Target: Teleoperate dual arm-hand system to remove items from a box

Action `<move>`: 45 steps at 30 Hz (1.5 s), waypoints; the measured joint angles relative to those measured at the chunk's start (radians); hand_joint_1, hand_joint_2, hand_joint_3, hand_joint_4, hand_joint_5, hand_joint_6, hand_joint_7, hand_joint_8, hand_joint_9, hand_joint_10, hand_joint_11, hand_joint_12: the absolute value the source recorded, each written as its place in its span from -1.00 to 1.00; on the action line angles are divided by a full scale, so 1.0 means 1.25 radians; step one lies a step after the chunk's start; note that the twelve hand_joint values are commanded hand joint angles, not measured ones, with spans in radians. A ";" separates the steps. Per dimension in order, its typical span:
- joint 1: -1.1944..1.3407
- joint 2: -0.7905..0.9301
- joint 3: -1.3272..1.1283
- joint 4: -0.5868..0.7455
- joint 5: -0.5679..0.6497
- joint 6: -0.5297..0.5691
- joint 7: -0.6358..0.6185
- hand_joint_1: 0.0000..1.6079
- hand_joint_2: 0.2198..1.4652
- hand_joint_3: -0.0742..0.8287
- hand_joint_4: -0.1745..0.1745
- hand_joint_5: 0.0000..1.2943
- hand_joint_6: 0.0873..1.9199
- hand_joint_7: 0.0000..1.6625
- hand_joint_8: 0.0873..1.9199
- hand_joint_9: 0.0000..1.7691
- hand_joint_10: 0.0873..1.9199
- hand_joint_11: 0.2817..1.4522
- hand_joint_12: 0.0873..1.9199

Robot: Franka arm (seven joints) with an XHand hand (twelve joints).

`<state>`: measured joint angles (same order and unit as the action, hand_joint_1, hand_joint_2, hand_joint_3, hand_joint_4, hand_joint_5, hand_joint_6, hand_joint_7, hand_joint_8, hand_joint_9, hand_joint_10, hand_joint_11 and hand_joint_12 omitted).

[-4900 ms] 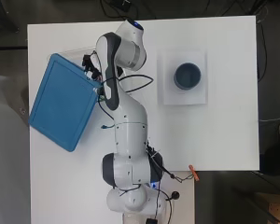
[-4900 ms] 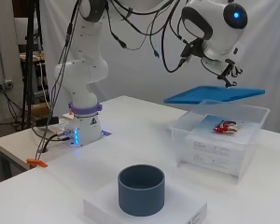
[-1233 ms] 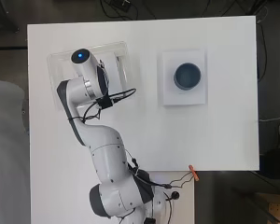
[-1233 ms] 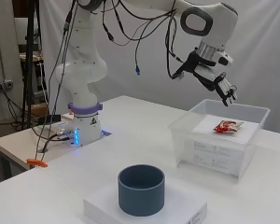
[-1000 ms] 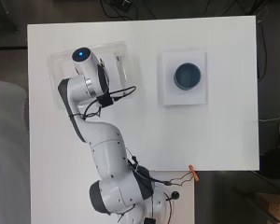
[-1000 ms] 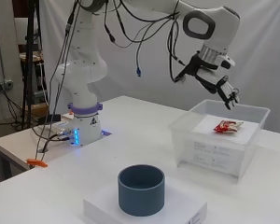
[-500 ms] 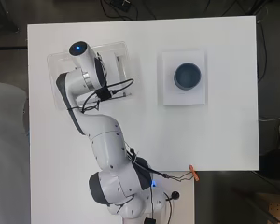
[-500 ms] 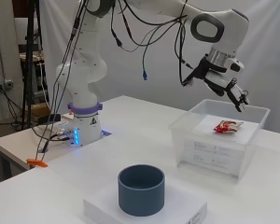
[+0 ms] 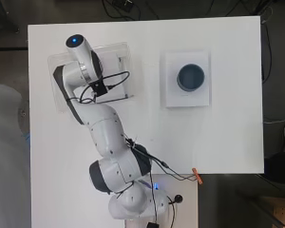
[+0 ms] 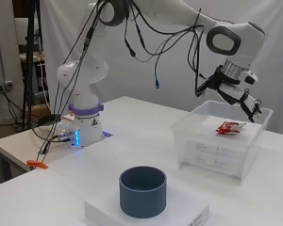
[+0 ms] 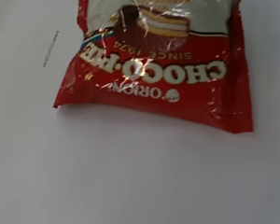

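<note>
A clear plastic box (image 10: pixel 217 151) stands on the white table, at the upper left in the overhead view (image 9: pixel 119 53). Inside it a red snack packet (image 10: pixel 230 126) lies on top of a white box, near the rim. The wrist view shows the same packet (image 11: pixel 158 70) close up, with nothing touching it. My hand (image 10: pixel 241 98) hangs over the box's far side, just above the opening, fingers (image 10: pixel 253 108) relaxed and pointing down at a slant past the packet, holding nothing. In the overhead view the arm covers the packet and the hand.
A dark blue cup (image 10: pixel 142 190) stands on a white block (image 10: pixel 184 213) at the table's front, right of the box in the overhead view (image 9: pixel 190 77). An orange clip (image 10: pixel 37 164) sits by the table edge near the arm's base.
The blue lid held over the box 4.9 s ago is gone from view. Over the last second the hand has moved across and down toward the box's opening.
</note>
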<state>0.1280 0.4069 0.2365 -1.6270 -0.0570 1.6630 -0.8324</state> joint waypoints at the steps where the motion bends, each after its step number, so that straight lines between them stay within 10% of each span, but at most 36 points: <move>1: 0.002 0.007 0.002 0.004 0.004 -0.002 0.001 -0.56 0.08 -0.86 -0.21 -0.68 -1.00 -0.55 -1.00 -0.51 -1.00 -0.66 -1.00; 17: 0.010 0.035 0.010 -0.032 0.035 0.015 -0.022 -0.50 0.05 -0.85 -0.19 -0.62 -1.00 -0.48 -1.00 -0.40 -1.00 -0.62 -1.00; 19: 0.010 0.034 0.009 -0.046 0.037 0.021 -0.025 -0.17 0.26 -0.81 0.08 -0.26 -1.00 -0.27 -1.00 -0.20 -1.00 -0.45 -1.00; 20: 0.010 0.033 0.008 -0.055 0.039 0.023 -0.027 0.15 0.39 -0.82 -0.03 -0.10 -0.56 -0.19 -0.57 -0.08 -0.60 -0.24 -1.00; 22: 0.010 0.033 0.006 -0.074 0.047 0.026 -0.030 0.48 0.48 -0.43 -0.50 -0.03 0.17 -0.21 0.40 0.00 0.44 -0.23 0.11; 24: 0.009 0.028 0.003 -0.090 0.059 0.033 -0.034 0.28 0.54 -0.52 0.30 0.09 0.36 -0.03 0.86 0.23 0.86 -0.04 0.75; 26: 0.008 0.021 -0.001 -0.103 0.076 0.043 -0.041 0.20 0.56 -0.73 0.82 0.20 0.31 0.11 0.99 0.35 0.97 0.06 0.93; 45: 0.003 -0.098 -0.022 -0.263 0.121 0.232 -0.130 0.15 0.63 -0.83 0.97 0.16 0.38 0.14 1.00 0.35 1.00 0.03 0.89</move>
<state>0.1321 0.2839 0.2089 -1.9563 0.0941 1.9532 -0.9952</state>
